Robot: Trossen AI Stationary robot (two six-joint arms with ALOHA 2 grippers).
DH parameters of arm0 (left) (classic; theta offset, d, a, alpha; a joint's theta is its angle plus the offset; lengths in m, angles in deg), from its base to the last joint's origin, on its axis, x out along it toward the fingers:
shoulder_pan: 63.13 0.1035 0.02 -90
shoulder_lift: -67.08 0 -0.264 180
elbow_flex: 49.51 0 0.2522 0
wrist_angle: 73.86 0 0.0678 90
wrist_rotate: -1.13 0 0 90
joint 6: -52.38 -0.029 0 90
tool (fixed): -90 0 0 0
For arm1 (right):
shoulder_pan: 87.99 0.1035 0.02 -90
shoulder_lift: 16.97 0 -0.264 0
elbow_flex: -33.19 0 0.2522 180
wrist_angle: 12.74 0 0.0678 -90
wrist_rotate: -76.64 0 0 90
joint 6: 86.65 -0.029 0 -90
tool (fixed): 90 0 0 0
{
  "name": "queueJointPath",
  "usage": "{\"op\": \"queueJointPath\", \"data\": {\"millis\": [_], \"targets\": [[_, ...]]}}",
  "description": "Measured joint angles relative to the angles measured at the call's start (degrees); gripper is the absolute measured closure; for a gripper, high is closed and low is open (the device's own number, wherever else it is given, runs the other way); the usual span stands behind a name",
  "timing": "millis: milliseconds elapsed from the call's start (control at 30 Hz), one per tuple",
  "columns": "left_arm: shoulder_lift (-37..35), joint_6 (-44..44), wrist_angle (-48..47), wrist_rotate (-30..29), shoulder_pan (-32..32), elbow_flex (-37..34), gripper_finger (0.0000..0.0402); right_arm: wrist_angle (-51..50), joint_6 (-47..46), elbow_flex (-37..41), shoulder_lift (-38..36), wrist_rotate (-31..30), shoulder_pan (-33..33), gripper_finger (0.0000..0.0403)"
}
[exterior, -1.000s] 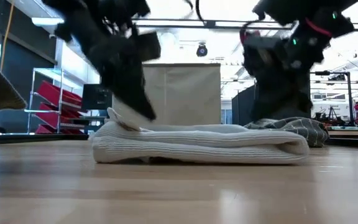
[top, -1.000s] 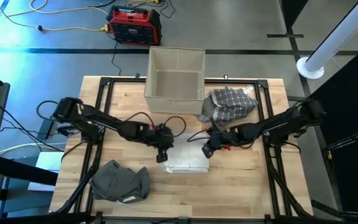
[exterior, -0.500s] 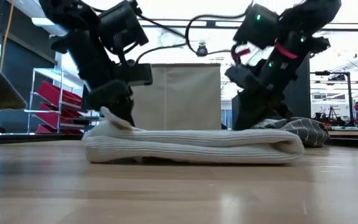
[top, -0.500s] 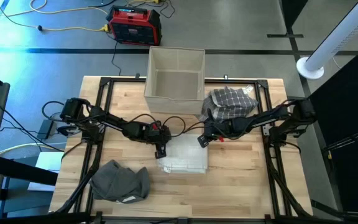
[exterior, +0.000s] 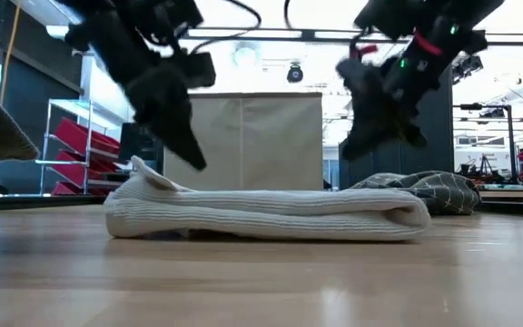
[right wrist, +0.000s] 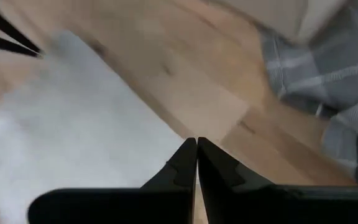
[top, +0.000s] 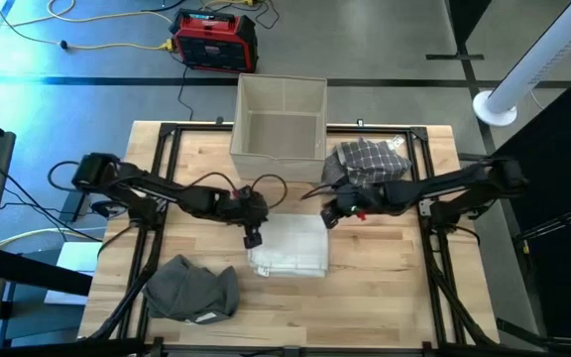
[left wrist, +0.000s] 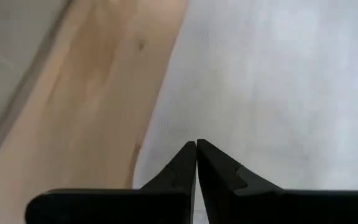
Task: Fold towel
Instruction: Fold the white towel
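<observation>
Now | white towel (top: 288, 247) folded flat mid-worktop (top: 395, 268) | left claw (top: 252, 238) closed, empty, above its left edge | right claw (top: 329, 218) closed, empty, near far-right corner | risk: upturned corner flap (exterior: 148, 173) springs open, or a descending claw drags layers askew

Both arms are dark, nearly black, built of slim jointed links with bulkier housings at the joints. Thin black cables loop loosely off the left arm (top: 167, 193) near its wrist, and a similar cable arcs off the right arm (top: 434, 193). The right arm carries a red band and small green indicator lights close to its wrist. The left gripper (left wrist: 196, 144) ends in two black, wedge-shaped fingers with stepped inner edges, tapering to fine tips; the right gripper (right wrist: 196, 142) has the same matte black form.
</observation>
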State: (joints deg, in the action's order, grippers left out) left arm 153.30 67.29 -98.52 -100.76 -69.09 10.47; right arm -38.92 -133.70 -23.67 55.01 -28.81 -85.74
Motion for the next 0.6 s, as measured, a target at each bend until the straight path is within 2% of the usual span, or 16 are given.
{"op": "queueJointPath", "data": {"millis": [67,167,467,600], "targets": [[-1.6,-0.7,3.2,3.9,0.0,0.1,0.0394,-0.1,0.0,0.0,-1.2,-0.4,0.1,0.0403],[-1.1,-4.4,8.6,13.2,0.1,0.1,0.0394,-0.4,-0.7,0.0,-2.2,-0.7,0.6,0.0403],[10.8,-9.4,20.5,26.3,2.1,0.1,0.0394,-1.5,-4.1,0.0,-2.2,-0.7,5.3,0.0403],[17.0,-11.8,21.1,27.0,3.3,0.2,0.0394,-2.2,-4.9,0.0,-2.2,-0.7,6.5,0.0403]]}}
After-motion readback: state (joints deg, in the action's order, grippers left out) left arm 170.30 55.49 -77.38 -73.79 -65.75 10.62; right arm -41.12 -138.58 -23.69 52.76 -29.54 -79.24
